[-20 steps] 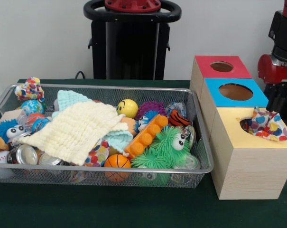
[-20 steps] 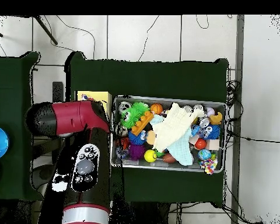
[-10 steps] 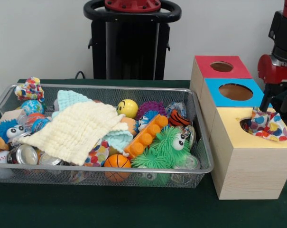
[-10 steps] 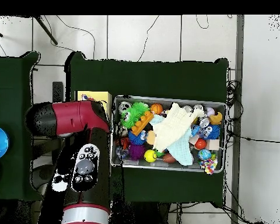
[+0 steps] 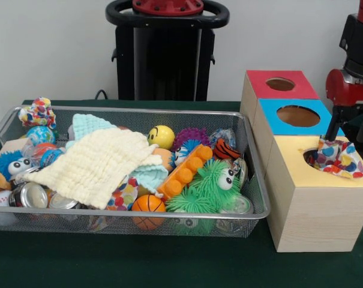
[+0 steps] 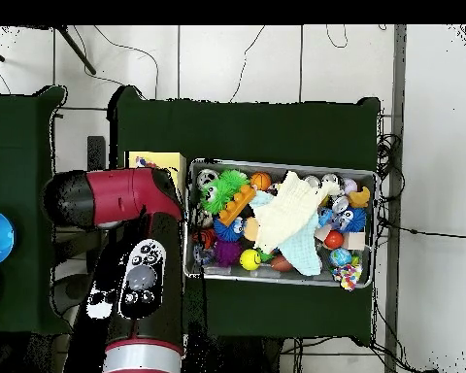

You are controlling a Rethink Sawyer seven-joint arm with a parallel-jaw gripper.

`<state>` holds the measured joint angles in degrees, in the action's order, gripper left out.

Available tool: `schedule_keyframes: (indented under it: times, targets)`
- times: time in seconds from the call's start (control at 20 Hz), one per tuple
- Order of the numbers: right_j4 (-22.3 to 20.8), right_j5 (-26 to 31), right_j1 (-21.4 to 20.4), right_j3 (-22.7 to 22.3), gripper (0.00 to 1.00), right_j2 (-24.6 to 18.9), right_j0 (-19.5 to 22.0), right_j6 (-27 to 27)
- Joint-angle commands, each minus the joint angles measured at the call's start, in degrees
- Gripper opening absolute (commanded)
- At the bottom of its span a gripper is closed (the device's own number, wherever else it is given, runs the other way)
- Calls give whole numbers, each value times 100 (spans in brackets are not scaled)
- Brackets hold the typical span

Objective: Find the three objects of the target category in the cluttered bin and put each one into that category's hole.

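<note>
The red and black arm [image 5: 349, 78] stands at the right edge of the front view, reaching down behind the row of wooden boxes, and from overhead its bulky red elbow [image 6: 116, 199] covers those boxes almost entirely, leaving only a corner of the yellow-topped box [image 6: 151, 161] showing. The gripper [image 5: 336, 127] shows as two dark fingers spread apart, one slanting down just above the yellow-topped box's hole, its tip at or touching the polka-dot cloth [image 5: 337, 157]. The polka-dot cloth lies bunched in the hole of the yellow-topped box [image 5: 295, 174], half inside and half spilling over the rim toward the right. Behind that box sit the blue-topped box [image 5: 271, 117] and the red-topped box [image 5: 259, 84], each with a round hole on top. To the left on the green worktop [image 5: 169, 264], well apart from the gripper, the wire bin [image 5: 253, 174] is crammed with toys: a pale yellow cloth [image 5: 94, 165] draped over the middle, a mint cloth [image 5: 88, 124] behind it, a smiley ball [image 5: 162, 137], an orange block [image 5: 184, 172], a green fuzzy toy [image 5: 208, 186] with googly eyes, a small basketball [image 5: 148, 207], and a second polka-dot cloth [image 5: 37, 112] hanging on the bin's far left rim.
</note>
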<state>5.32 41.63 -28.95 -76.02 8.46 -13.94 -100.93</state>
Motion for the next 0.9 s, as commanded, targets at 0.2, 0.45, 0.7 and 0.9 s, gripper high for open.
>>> schedule_keyframes:
  times: [0.2,0.45,0.7,0.9]
  targets:
    - [97,585,282,80,100,-148,75,-1117]
    - [93,497,510,410,100,-127,94,-1168]
    - [88,372,455,355,100,-122,74,-1162]
    - [79,305,450,335,100,-113,68,-1164]
